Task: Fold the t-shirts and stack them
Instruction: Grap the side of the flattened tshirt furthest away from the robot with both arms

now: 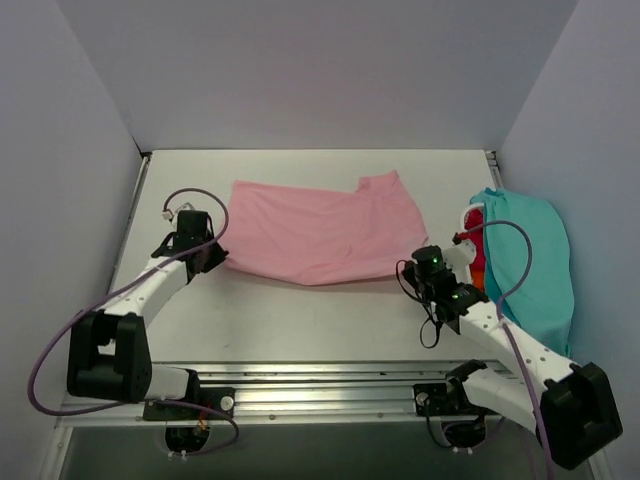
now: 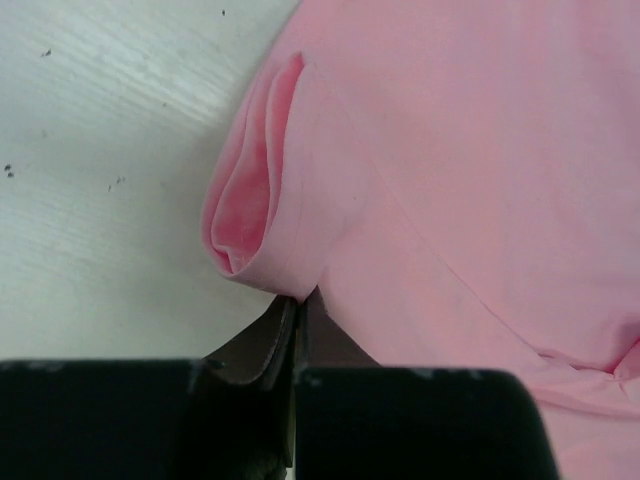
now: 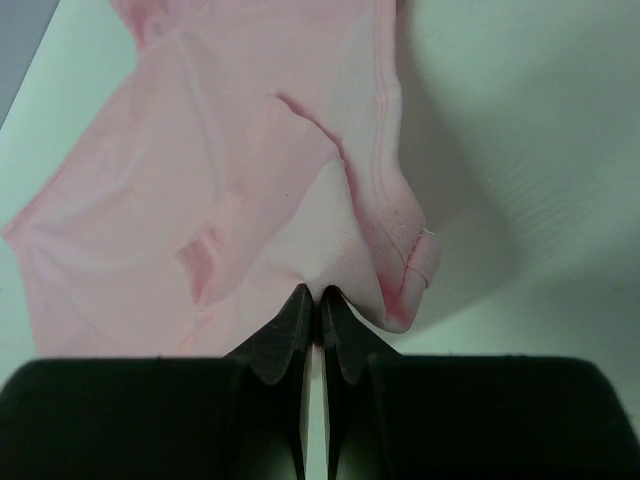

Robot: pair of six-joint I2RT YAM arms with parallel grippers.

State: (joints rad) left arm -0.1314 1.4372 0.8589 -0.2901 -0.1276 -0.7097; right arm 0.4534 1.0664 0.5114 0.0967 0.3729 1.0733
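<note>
A light pink t-shirt (image 1: 320, 232) lies spread across the middle of the table. My left gripper (image 1: 213, 255) is shut on its left near corner, where the cloth folds over the fingertips (image 2: 300, 300). My right gripper (image 1: 412, 272) is shut on its right near corner, with a hemmed edge bunched beside the tips (image 3: 318, 292). A teal t-shirt (image 1: 530, 265) lies heaped at the right, with red (image 1: 473, 220) and orange (image 1: 479, 268) cloth showing at its left edge.
The white table (image 1: 300, 320) is walled by white panels at the back and sides. A metal rail (image 1: 320, 380) runs along the near edge between the arm bases. Purple cables loop off both arms.
</note>
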